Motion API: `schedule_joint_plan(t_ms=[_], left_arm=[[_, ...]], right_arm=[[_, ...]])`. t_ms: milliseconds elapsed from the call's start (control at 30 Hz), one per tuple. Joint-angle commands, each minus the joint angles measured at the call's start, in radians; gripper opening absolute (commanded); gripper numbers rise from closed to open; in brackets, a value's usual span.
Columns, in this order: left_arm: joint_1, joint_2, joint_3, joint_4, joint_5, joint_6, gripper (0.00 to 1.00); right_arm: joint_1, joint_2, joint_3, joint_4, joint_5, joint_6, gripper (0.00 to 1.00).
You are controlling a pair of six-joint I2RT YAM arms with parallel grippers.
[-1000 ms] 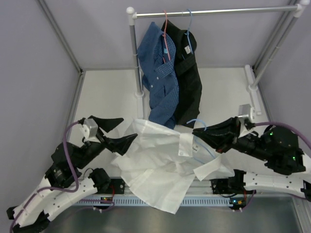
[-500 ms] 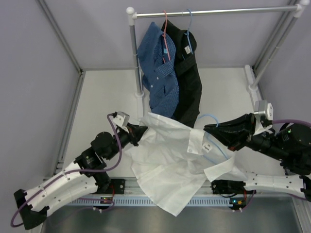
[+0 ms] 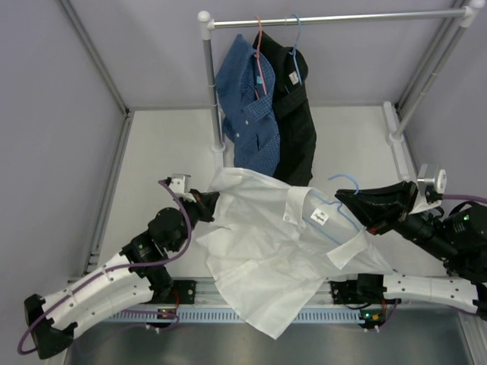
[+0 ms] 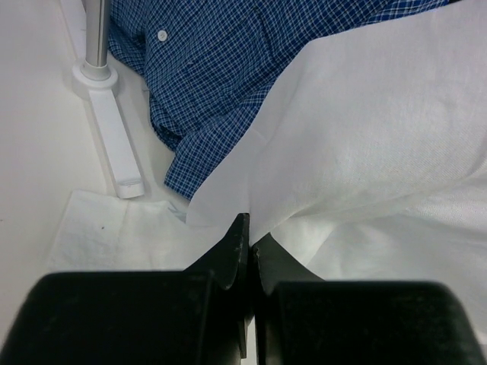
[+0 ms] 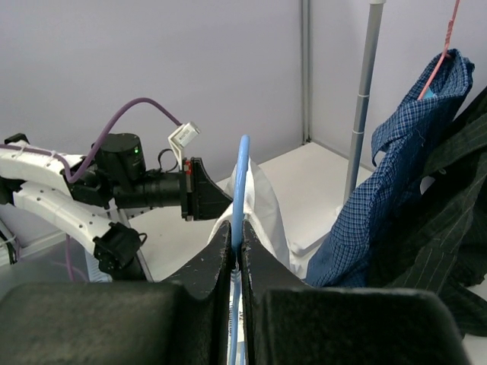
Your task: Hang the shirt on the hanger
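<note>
The white shirt (image 3: 266,243) hangs spread between both arms, its lower part drooping over the table's near edge. My left gripper (image 3: 215,205) is shut on the shirt's left shoulder edge; in the left wrist view the fabric (image 4: 365,137) comes out from between the closed left gripper (image 4: 251,228). The light-blue wire hanger (image 3: 341,215) lies inside the shirt's collar, hook (image 3: 346,179) sticking out. My right gripper (image 3: 341,198) is shut on the hanger's wire (image 5: 243,175) below the hook, as the right wrist view shows at the right gripper (image 5: 237,232), with the shirt (image 5: 266,213) behind it.
A rail (image 3: 335,17) runs across the back on posts (image 3: 211,91). A blue checked shirt (image 3: 247,106) on a pink hanger (image 3: 260,49) and a black shirt (image 3: 298,129) hang from it, close behind the white shirt. The checked shirt's hem (image 4: 221,84) shows at the top of the left wrist view.
My left gripper went from wide open to shut on the shirt's edge after moving down. The right gripper drew the hanger rightward, and the shirt now stretches flatter between the arms.
</note>
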Motion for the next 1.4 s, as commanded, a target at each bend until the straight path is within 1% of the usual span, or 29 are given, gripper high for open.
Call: schedule_joint_plan(t_ms=[0,100,167,200,300,367,433,467,500,567,600,667,700,733,767,800,833,933,967,1000,1033,1067,1100,1133,1167,1200,1233,1333,1367], left_arm=[[0.002,0.013,0.008,0.032,-0.003,-0.007,0.00],[0.002,0.028,0.021,-0.033,-0.089,-0.034,0.00],[0.002,0.028,0.025,-0.076,-0.120,-0.053,0.00],[0.002,0.027,0.029,-0.092,-0.156,-0.063,0.00],[0.002,0.013,0.038,-0.120,-0.175,-0.088,0.00],[0.004,0.013,0.047,-0.113,-0.140,-0.073,0.00],[0.002,0.016,0.075,-0.113,-0.093,-0.057,0.24],[0.002,0.019,0.087,-0.113,-0.064,-0.043,0.29],[0.002,0.020,0.103,-0.111,-0.040,-0.018,0.40],[0.002,0.024,0.159,-0.113,0.056,0.022,0.62],[0.002,0.022,0.184,-0.113,0.087,0.064,0.98],[0.002,0.024,0.262,-0.120,0.182,0.111,0.98],[0.002,0.028,0.293,-0.132,0.219,0.166,0.98],[0.002,0.037,0.363,-0.142,0.289,0.196,0.98],[0.002,0.048,0.405,-0.155,0.328,0.225,0.98],[0.002,0.085,0.451,-0.177,0.369,0.293,0.98],[0.002,0.108,0.545,-0.221,0.453,0.324,0.98],[0.002,0.203,0.676,-0.287,0.590,0.443,0.98],[0.002,0.227,0.752,-0.300,0.657,0.464,0.98],[0.002,0.252,0.788,-0.310,0.681,0.525,0.98],[0.002,0.304,0.822,-0.324,0.704,0.545,0.98],[0.002,0.329,0.854,-0.353,0.730,0.564,0.98],[0.002,0.355,0.914,-0.378,0.812,0.620,0.98],[0.002,0.399,0.935,-0.402,0.860,0.650,0.98],[0.002,0.415,0.954,-0.447,0.907,0.679,0.98],[0.002,0.428,0.978,-0.465,0.987,0.731,0.98],[0.002,0.448,0.985,-0.478,1.013,0.745,0.98],[0.002,0.476,0.999,-0.504,1.104,0.779,0.98],[0.004,0.484,1.003,-0.519,1.119,0.786,0.98]], right_arm=[[0.009,0.028,0.028,0.127,0.029,-0.017,0.00],[0.011,0.017,0.019,0.149,0.087,-0.015,0.00],[0.009,-0.006,-0.001,0.166,0.106,-0.006,0.00],[0.011,-0.023,-0.007,0.184,0.145,0.001,0.00],[0.009,-0.056,-0.038,0.225,0.181,0.005,0.00],[0.009,-0.061,-0.042,0.230,0.177,0.003,0.00],[0.009,-0.044,-0.027,0.218,0.143,-0.002,0.00],[0.011,-0.035,-0.016,0.206,0.115,-0.002,0.00],[0.009,-0.009,0.011,0.189,0.109,-0.002,0.00],[0.009,0.018,0.036,0.144,0.101,-0.003,0.00],[0.009,0.040,0.053,0.132,0.103,-0.008,0.00],[0.009,0.054,0.060,0.107,0.121,-0.017,0.00],[0.009,0.061,0.071,0.098,0.130,-0.017,0.00],[0.009,0.066,0.077,0.078,0.134,-0.049,0.00],[0.009,0.071,0.086,0.058,0.129,-0.054,0.00],[0.011,0.087,0.120,0.037,0.121,-0.061,0.00],[0.011,0.103,0.146,-0.025,0.115,-0.069,0.00],[0.011,0.184,0.272,-0.147,0.092,-0.089,0.00],[0.009,0.230,0.299,-0.222,0.053,-0.097,0.00],[0.011,0.253,0.359,-0.257,0.027,-0.101,0.00],[0.009,0.273,0.382,-0.284,0.002,-0.110,0.00],[0.011,0.293,0.402,-0.308,-0.067,-0.117,0.00],[0.009,0.320,0.430,-0.331,-0.120,-0.130,0.00],[0.009,0.328,0.435,-0.333,-0.180,-0.170,0.00],[0.009,0.336,0.444,-0.333,-0.278,-0.184,0.00],[0.009,0.339,0.450,-0.334,-0.325,-0.204,0.00],[0.009,0.345,0.459,-0.337,-0.360,-0.210,0.00],[0.009,0.374,0.504,-0.379,-0.397,-0.248,0.00],[0.011,0.393,0.524,-0.390,-0.444,-0.261,0.00]])
